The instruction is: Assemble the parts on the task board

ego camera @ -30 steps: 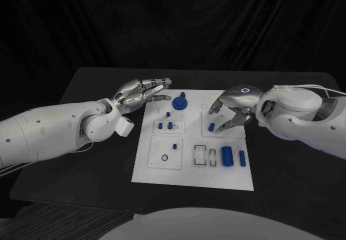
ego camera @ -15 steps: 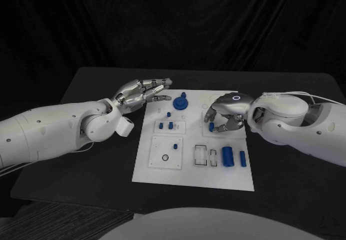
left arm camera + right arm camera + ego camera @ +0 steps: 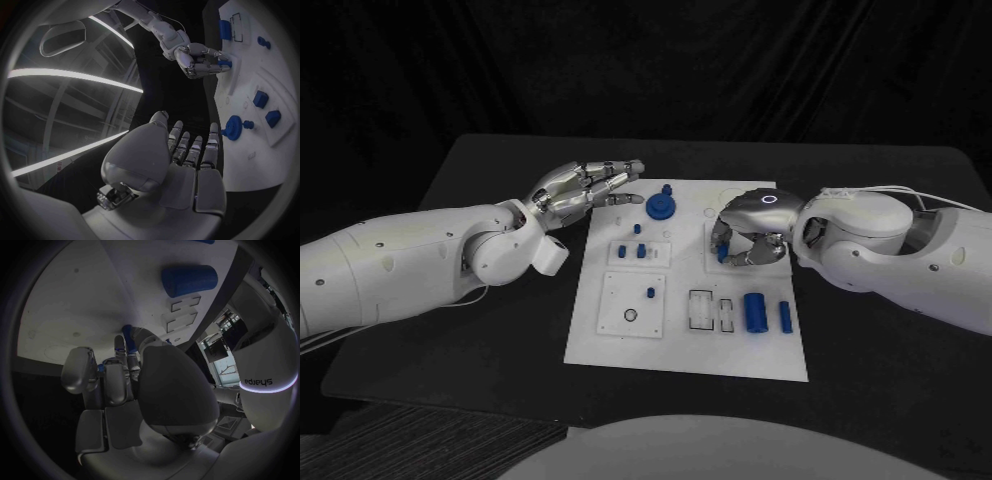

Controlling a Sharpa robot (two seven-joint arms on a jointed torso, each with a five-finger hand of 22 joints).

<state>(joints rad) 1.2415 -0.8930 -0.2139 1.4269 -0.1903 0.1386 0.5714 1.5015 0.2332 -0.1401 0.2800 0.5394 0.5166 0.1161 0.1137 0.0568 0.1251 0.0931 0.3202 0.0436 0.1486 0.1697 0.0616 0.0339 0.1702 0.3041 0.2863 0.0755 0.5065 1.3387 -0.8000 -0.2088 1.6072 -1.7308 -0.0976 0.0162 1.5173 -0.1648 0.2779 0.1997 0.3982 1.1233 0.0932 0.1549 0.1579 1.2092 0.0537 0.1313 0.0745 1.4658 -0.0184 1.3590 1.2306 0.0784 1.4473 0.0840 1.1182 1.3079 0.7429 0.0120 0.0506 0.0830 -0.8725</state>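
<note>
Curling over the right half of the white task board [image 3: 687, 340], the right hand [image 3: 750, 232] has its fingers drawn in around a small blue peg [image 3: 723, 252] that stands on the square sub-plate there. In the left wrist view the same hand [image 3: 199, 60] reaches in from across the board [image 3: 262, 150] with its fingertips gathered on a blue piece at the board's edge. The right wrist view shows the fingers [image 3: 106, 385] bunched close together with a bit of blue between them (how firmly they clamp the peg cannot be told).

The left hand [image 3: 584, 184] hovers at the board's far left corner, holding nothing, its fingers stretched out nearly straight and lying side by side with small gaps between them. Its fingertips point toward the blue gear [image 3: 659, 206], which sits near the far edge of the board with a small knob just beyond it. In its own wrist view the hand [image 3: 172, 165] is flat, palm open, beside the gear [image 3: 234, 128].

Elsewhere on the board, two small blue blocks [image 3: 640, 250] sit on a raised plate below the gear, and a short blue pin [image 3: 649, 293] stands on the plate nearer the robot, next to an oval ring mark. On the near right, a thick blue cylinder [image 3: 756, 311] lies beside a thinner blue rod [image 3: 785, 316], both just right of two rectangular outlined slots [image 3: 711, 311]. The board rests on the black table [image 3: 488, 330].
</note>
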